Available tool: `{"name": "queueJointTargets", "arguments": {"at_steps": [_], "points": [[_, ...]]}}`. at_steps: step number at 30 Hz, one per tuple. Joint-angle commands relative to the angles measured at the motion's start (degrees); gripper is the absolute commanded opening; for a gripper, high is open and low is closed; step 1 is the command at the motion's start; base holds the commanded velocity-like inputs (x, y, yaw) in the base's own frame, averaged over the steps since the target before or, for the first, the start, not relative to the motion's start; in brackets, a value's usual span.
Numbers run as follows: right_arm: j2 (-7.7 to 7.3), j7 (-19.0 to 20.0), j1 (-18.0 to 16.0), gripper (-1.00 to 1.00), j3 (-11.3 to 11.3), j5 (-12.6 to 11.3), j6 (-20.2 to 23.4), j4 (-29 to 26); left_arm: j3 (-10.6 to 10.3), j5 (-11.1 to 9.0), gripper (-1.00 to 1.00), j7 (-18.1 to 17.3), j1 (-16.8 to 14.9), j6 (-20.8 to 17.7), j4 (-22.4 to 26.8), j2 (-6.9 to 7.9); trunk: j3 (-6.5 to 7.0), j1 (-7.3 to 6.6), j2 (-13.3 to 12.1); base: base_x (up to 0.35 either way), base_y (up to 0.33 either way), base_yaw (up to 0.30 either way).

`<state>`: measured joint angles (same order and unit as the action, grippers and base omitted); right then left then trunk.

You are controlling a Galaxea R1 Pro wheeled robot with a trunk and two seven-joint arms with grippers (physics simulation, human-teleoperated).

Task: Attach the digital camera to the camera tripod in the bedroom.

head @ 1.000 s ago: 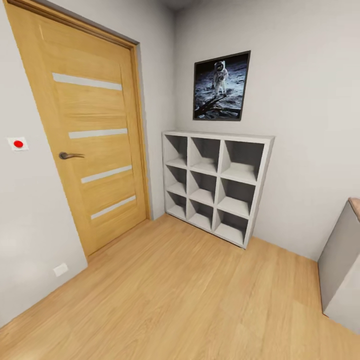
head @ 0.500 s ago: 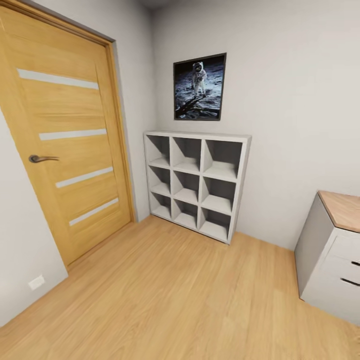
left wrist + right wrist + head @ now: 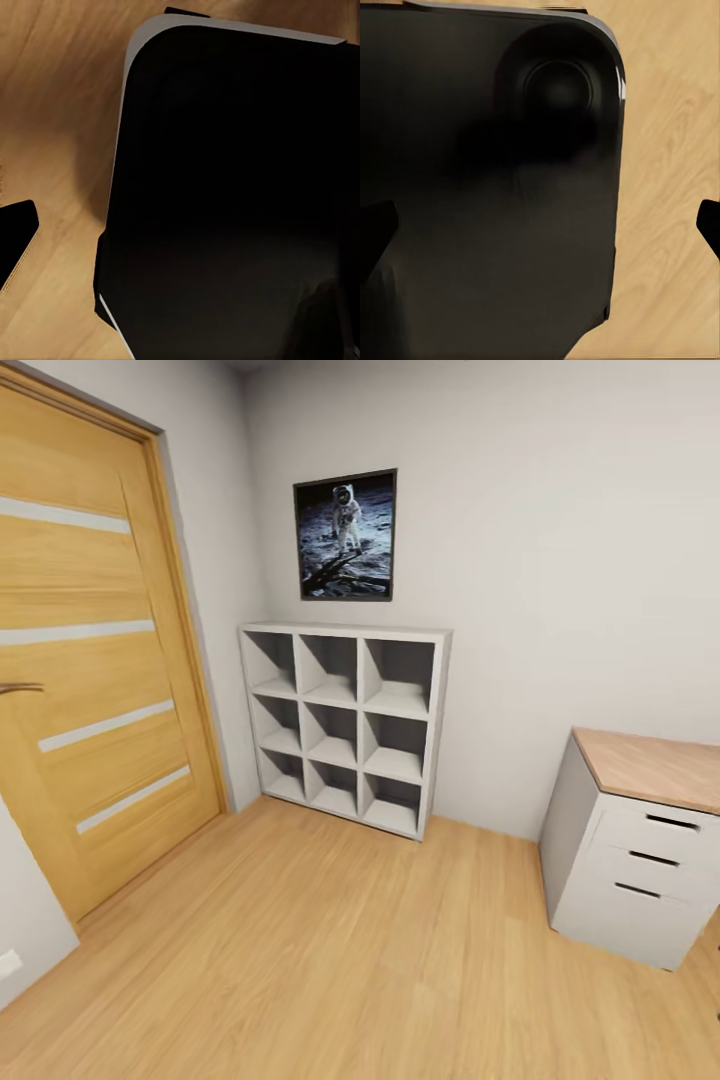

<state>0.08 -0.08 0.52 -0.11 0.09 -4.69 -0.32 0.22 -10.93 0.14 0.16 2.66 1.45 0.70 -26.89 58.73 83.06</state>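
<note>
The digital camera and the camera tripod are out of view. The head view looks into a room corner with a light wood plank floor (image 3: 330, 950) and pale grey walls; whether this is the bedroom cannot be told. In the left wrist view my left gripper (image 3: 169, 277) hangs over a black rounded part of my own body, one black fingertip (image 3: 16, 238) at the frame edge. My right gripper (image 3: 540, 229) is open, its fingertips (image 3: 373, 229) wide apart with nothing between them.
A closed wooden door (image 3: 90, 690) stands at the left. A white nine-cube shelf (image 3: 345, 725) sits against the far wall under a framed astronaut picture (image 3: 345, 535). At the right stands a white drawer cabinet (image 3: 630, 865) with a wood top.
The whole head view has swung to the right: door, shelf and picture slid left, the red wall button left the frame, and the drawer cabinet came fully into view.
</note>
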Motion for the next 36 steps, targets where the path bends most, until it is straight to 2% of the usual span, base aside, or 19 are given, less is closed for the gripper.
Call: {"name": "queueJointTargets", "arguments": {"at_steps": [1, 36], "points": [[0.01, 0.0, 0.0, 1.00, 0.0, 0.1, -0.1, 0.0, 0.0, -0.3, 1.00, 0.0, 0.0, 0.1, 0.0, 0.00, -0.04, 0.00, 0.0, 0.000, 0.000, -0.298], [-0.01, 0.3, 0.0, 1.00, 0.2, 0.1, 0.0, 0.0, 0.0, -0.3, 1.00, 0.0, 0.0, 0.1, 0.0, 0.00, -0.04, 0.00, 0.0, 0.000, 0.000, -0.298]]}}
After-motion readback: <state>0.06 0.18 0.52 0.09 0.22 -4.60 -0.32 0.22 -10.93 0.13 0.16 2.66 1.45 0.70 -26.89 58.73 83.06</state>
